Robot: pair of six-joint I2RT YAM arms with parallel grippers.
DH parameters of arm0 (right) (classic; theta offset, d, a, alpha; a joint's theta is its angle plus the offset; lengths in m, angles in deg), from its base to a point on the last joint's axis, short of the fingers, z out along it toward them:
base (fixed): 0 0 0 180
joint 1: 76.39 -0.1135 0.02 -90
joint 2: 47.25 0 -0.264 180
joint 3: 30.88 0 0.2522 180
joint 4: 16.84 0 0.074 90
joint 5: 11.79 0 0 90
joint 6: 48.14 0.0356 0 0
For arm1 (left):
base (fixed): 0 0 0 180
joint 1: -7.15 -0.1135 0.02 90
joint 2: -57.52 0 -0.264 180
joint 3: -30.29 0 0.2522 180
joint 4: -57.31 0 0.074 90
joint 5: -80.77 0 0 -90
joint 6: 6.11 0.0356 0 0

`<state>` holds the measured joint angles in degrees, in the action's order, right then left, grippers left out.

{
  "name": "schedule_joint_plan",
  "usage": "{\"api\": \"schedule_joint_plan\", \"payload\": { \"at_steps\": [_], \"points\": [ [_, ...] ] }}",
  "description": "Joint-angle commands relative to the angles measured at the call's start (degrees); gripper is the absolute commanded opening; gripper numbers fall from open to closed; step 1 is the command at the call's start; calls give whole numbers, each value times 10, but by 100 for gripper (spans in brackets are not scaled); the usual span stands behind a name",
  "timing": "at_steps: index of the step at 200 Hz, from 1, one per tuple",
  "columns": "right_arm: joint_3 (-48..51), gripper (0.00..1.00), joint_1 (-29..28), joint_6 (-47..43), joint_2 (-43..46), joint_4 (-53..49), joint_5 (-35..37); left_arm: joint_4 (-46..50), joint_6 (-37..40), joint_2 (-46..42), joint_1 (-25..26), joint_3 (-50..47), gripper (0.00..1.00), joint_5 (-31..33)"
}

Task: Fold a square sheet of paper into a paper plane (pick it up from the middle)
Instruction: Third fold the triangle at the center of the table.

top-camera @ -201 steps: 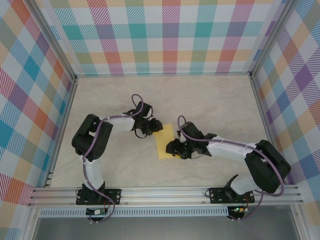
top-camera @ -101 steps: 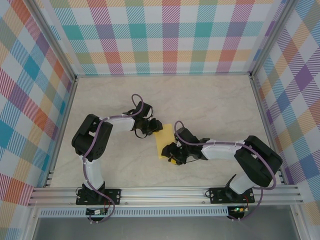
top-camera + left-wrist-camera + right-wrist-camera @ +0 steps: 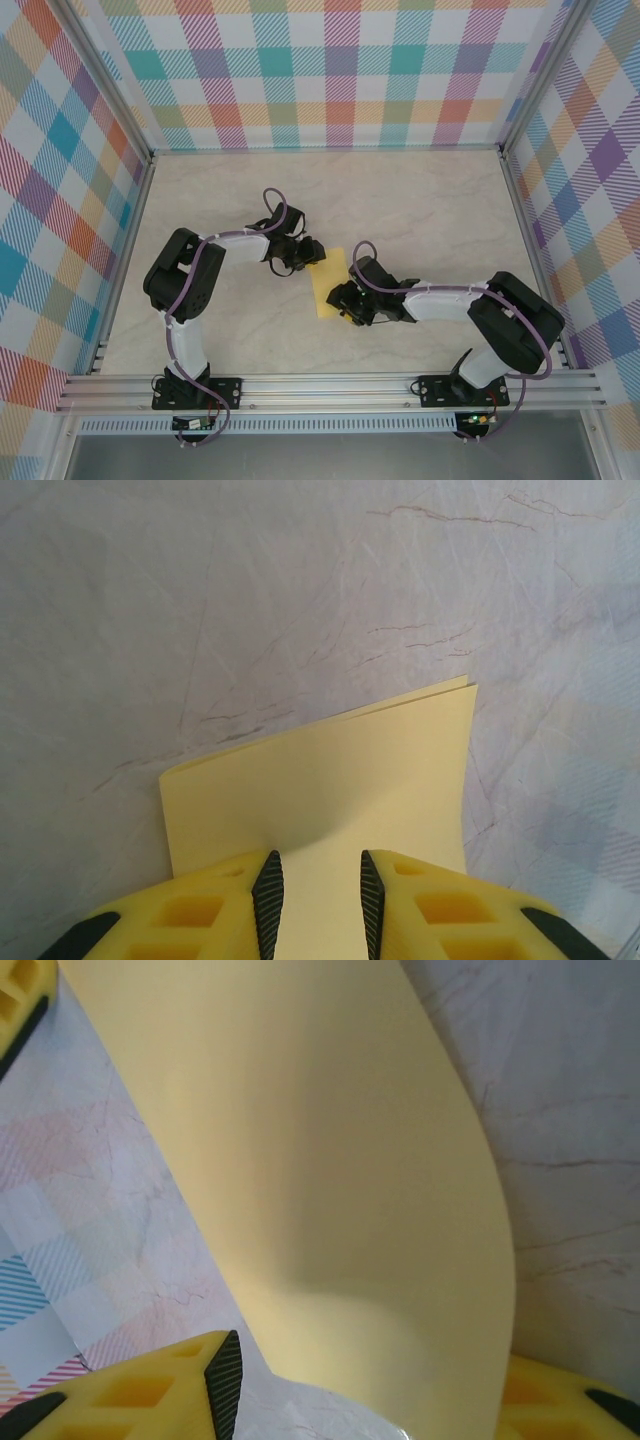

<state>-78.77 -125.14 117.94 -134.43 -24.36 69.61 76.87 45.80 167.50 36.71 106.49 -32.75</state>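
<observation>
Paper (image 3: 329, 284) lies folded on table (image 3: 430, 210), long axis far-to-near, one gripper at each end. Left gripper (image 3: 308, 255) at far corner, jaws narrowly apart. Right gripper (image 3: 345, 305) at near end, jaws wide, astride bowed sheet.

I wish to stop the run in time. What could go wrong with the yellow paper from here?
1. The paper bulges in a curve inside the open right gripper; pressing it now may set a crooked crease.
2. Its two layers do not line up at the far corner, so the fold may end uneven.
3. The left gripper sits at one edge; the paper might slide.
</observation>
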Motion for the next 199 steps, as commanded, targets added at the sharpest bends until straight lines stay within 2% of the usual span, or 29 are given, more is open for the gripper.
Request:
{"api": "schedule_joint_plan", "payload": {
  "at_steps": [1, 42, 83, 125, 181, 199],
  "points": [
    [10, 49, 3, 9, 8, 28, 22, 44, 1, 15, 5, -21, 30, 7],
    [3, 51, 12, -28, 39, -19, 50, 44, 3, 16, 6, -21, 30, 5],
    [-13, 51, 50, -91, 18, -12, -8, 40, 5, 14, 6, -22, 30, 2],
    [-66, 51, 87, -185, -32, -8, -98, 39, 14, 13, 5, -23, 31, -3],
    [-121, 47, 135, -279, -72, -75, -131, 41, 18, 9, 6, -22, 31, -4],
    [-130, 42, 151, -298, -85, -78, -158, 40, 19, 9, 6, -22, 31, -6]
  ]
}}
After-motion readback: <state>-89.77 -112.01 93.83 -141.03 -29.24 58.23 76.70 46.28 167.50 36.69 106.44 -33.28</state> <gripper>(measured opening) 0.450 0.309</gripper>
